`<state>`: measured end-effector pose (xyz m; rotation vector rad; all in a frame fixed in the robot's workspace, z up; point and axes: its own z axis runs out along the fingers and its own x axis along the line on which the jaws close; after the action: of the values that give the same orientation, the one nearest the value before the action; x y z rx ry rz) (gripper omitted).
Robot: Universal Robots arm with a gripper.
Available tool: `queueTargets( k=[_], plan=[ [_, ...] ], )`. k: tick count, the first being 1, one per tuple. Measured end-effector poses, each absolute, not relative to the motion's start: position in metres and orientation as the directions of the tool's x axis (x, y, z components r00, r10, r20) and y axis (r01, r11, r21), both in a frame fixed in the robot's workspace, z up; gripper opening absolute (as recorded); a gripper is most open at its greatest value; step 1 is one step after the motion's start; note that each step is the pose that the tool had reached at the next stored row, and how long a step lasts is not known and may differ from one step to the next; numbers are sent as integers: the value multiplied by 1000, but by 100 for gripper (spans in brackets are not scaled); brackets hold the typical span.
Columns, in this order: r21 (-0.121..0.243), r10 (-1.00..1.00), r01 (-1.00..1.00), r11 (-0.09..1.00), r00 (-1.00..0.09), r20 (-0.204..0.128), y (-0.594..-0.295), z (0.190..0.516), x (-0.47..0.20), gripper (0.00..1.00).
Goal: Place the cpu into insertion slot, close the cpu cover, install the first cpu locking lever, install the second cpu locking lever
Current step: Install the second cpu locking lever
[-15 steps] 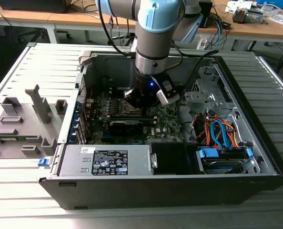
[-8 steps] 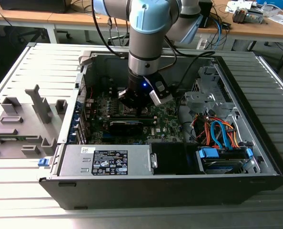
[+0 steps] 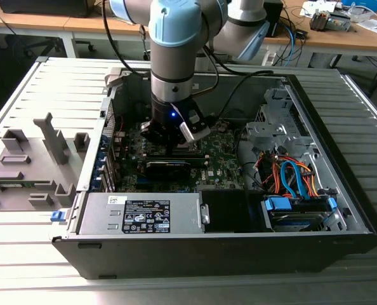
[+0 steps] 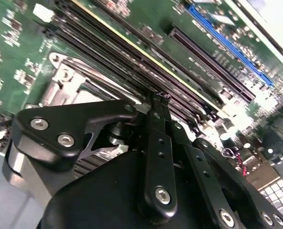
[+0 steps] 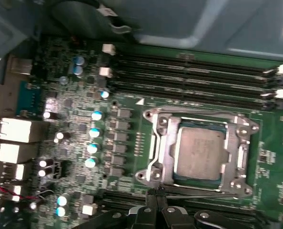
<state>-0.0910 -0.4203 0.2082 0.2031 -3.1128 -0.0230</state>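
The cpu (image 5: pixel 201 150), a silver-grey square, lies seated in the insertion slot (image 5: pixel 240 183) on the green motherboard. The cpu cover (image 5: pixel 164 143), a silver frame, lies flat around it. One thin wire locking lever (image 5: pixel 151 149) runs along one side of the socket, and another (image 5: pixel 198 194) along the side nearest my fingers. My gripper (image 5: pixel 154 200) is shut, its black fingertips together right at that nearer lever, with nothing seen between them. In the second wrist view the gripper (image 4: pixel 159 100) points down beside the memory slots. From outside, the gripper (image 3: pixel 174 147) stands low inside the open computer case.
Long black memory slots (image 5: pixel 194 81) run beside the socket. The case holds a grey power supply (image 3: pixel 144 213) at the front and a drive bay with blue and orange cables (image 3: pixel 290 178) at the exterior view's right. A grey fixture (image 3: pixel 30 165) stands outside the case at the left.
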Motion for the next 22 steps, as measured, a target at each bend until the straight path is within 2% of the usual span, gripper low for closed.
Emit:
queueTargets(
  k=[22],
  plan=[
    [23,-226,-226,974,-974,20,-412,203,-107,11]
  ],
)
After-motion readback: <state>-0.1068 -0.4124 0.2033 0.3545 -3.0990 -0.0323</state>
